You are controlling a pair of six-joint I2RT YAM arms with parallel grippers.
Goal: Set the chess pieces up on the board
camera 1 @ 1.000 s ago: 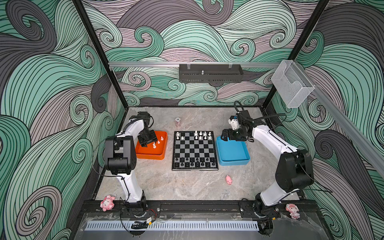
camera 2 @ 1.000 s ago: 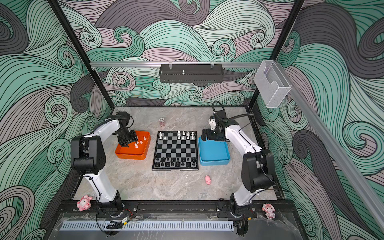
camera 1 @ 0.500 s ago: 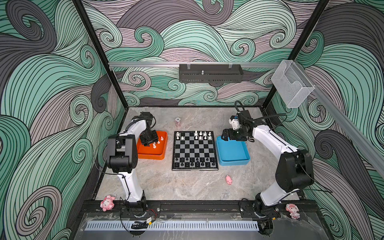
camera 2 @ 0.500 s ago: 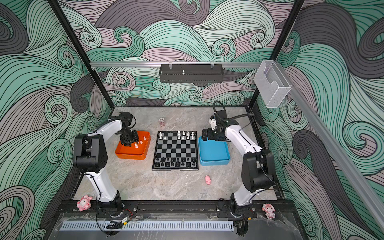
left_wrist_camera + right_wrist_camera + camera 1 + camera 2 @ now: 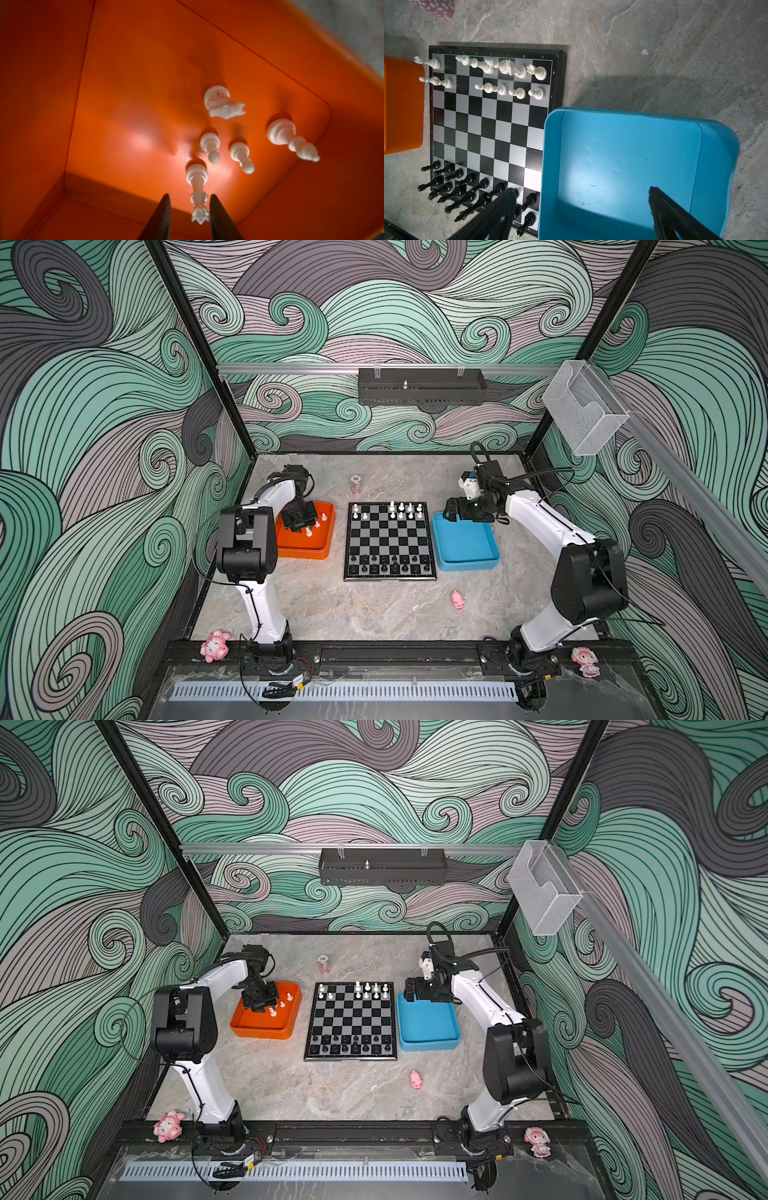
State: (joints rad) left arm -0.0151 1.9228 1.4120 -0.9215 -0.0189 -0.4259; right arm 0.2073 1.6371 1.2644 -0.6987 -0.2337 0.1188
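Observation:
The board [image 5: 388, 537] [image 5: 351, 1017] lies mid-table. White chess pieces [image 5: 399, 510] [image 5: 508, 68] stand in its two far rows, black ones [image 5: 388, 564] [image 5: 467, 187] in its two near rows. Several white pieces are in the orange tray [image 5: 307, 551]. There my left gripper [image 5: 297, 526] [image 5: 189, 196] is lowered, its jaws standing narrowly open on either side of the upright white queen [image 5: 197, 182], with a gap on one side. A knight [image 5: 222, 104], a bishop [image 5: 291, 139] and two pawns [image 5: 211, 145] stand nearby. My right gripper [image 5: 451, 514] [image 5: 581, 189] hangs wide open and empty over the blue tray [image 5: 465, 543].
A small pinkish jar [image 5: 355, 483] stands behind the board. A pink pig [image 5: 457, 599] lies on the marble in front of the blue tray. Pink dolls [image 5: 214, 645] sit on the front rail. The blue tray's floor [image 5: 623, 155] holds nothing.
My left gripper has shifted a little within the orange tray and its jaws have narrowed around the white queen. The right arm has not moved.

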